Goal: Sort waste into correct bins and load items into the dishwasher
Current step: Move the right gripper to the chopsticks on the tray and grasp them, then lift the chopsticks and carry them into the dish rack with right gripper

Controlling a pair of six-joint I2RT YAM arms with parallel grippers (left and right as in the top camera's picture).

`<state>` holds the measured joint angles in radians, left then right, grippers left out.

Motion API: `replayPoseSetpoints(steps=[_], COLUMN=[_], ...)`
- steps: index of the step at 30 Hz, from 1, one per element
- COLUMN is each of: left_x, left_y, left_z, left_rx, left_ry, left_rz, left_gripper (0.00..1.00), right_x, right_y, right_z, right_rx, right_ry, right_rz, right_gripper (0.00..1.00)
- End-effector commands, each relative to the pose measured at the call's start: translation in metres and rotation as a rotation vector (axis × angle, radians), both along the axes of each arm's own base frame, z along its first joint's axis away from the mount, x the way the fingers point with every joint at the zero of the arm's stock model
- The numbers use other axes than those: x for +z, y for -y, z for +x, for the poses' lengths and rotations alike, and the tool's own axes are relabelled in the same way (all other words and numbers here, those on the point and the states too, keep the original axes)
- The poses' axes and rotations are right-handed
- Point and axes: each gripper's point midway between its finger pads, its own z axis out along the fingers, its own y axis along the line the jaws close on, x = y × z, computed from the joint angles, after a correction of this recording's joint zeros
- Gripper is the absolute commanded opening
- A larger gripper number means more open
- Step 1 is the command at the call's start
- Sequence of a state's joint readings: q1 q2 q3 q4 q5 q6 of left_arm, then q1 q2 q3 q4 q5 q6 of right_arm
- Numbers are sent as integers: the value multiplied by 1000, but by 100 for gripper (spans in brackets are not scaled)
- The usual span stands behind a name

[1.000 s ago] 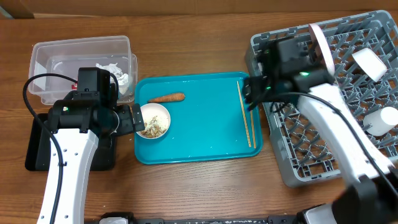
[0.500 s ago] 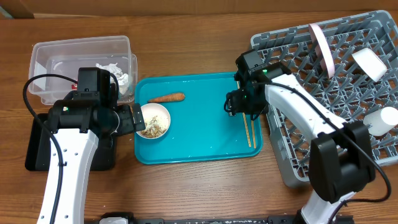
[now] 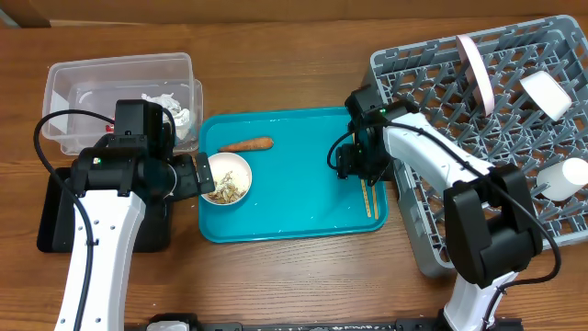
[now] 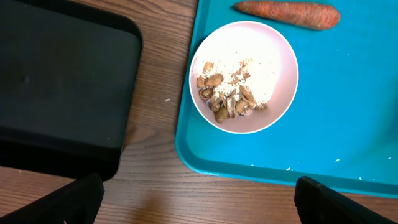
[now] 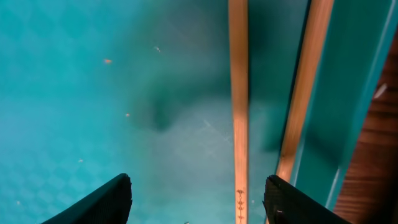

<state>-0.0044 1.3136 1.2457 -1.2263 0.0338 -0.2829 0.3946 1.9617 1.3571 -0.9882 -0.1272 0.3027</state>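
My left gripper (image 3: 197,175) (image 4: 199,202) is open, hovering by the teal tray's left edge beside a small white bowl (image 3: 227,177) (image 4: 244,76) of beige food scraps (image 4: 227,99). An orange carrot piece (image 3: 246,144) (image 4: 287,14) lies behind the bowl. My right gripper (image 3: 353,164) (image 5: 198,199) is open and low over the chopsticks (image 3: 366,184) (image 5: 238,93) at the tray's right side; one stick lies between the fingers, the other against the tray wall. The clear tub (image 3: 92,74) holds crumpled tissue (image 3: 175,108). The black tray (image 3: 55,221) (image 4: 56,87) is partly under my left arm.
The teal tray (image 3: 294,211) sits mid-table. The grey dish rack (image 3: 441,230) at right holds an upright pink plate (image 3: 475,72), a white cup (image 3: 544,94) and another white dish (image 3: 562,179). The rack's left wall stands close to my right gripper.
My right arm has swung from the dish rack's left edge down onto the teal tray, lowering over the chopsticks. The left arm and the bowl have not moved.
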Motion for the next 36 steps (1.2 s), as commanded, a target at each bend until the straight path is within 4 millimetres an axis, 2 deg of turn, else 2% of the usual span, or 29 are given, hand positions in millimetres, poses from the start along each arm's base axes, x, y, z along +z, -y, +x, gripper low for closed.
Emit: replayPoseSetpoints(steps=[1,8,15,23,27,31,34,36], left_x=[1,1,1,1,1,1,0,0], left_y=[1,1,1,1,1,1,1,1], left_z=[-2,-2,-2,-2,-2,-2,-3,-3], left_rx=[13,13,13,13,13,12,12,12], left_ry=[4,4,4,4,4,3,0,0], left_rz=[-15,-15,-15,-14,-14,-14,-14,-14], left_gripper=[100,100,100,100,100,100,100,100], right_x=[-14,-26,-27,-27,-27,-23,-9,11], right_y=[1,4,4,4,4,3,3,3], right_z=[-12,-24,-23,-22,-22,-22,-19,-16], right_rx=[-11,-6,-6,-5,-5,-4,7,22], right_ry=[-40,-64,-59,-55,-54,-48,-15,27], right_rz=[-7,-17,-16,-13,-13,-11,-1,11], right_gripper=[70,69,33,11,4,4,4,4])
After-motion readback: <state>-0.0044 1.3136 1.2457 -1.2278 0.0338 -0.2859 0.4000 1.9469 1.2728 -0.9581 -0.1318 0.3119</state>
